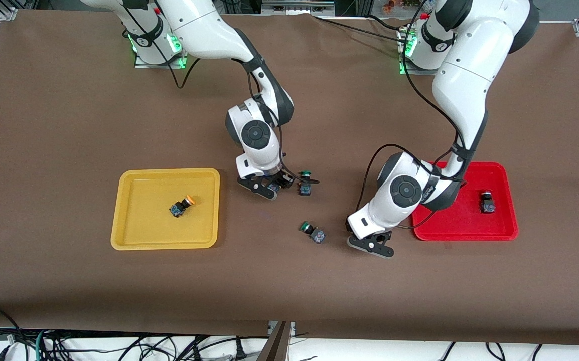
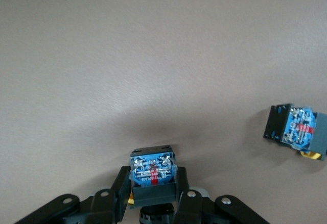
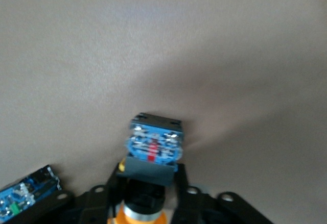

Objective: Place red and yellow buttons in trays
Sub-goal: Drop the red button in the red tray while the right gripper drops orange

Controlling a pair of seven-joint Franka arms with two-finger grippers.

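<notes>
Grippers are both down at the brown surface [image 1: 68, 125]. Left gripper [image 2: 153, 196] sits low between the red tray [image 1: 505, 230] and the middle of the surface, fingers pinching a button switch [image 2: 152, 175] by its dark base, blue terminal face showing in the left wrist view; its cap colour cannot be told from that view. Another switch [image 2: 296, 131] lies well apart from it in the same view, and in the front view a green-capped switch [image 1: 312, 232] lies on its side near that gripper. Over by the yellow tray [image 1: 134, 240], the right gripper [image 3: 148, 185] is closing on a yellow button [image 3: 153, 150], orange-yellow cap tucked between the fingers, blue terminal end pointing away. Just beside it, a second green-capped switch [image 1: 305, 182] lies on its side. Inside the yellow tray, one yellow-capped button [image 1: 181, 206] lies tipped over near the centre. Inside the red tray, a red-capped button [image 1: 487, 201] rests toward the edge nearest the left arm's end of the surface. Both trays lie flat, well apart, one toward each end.
</notes>
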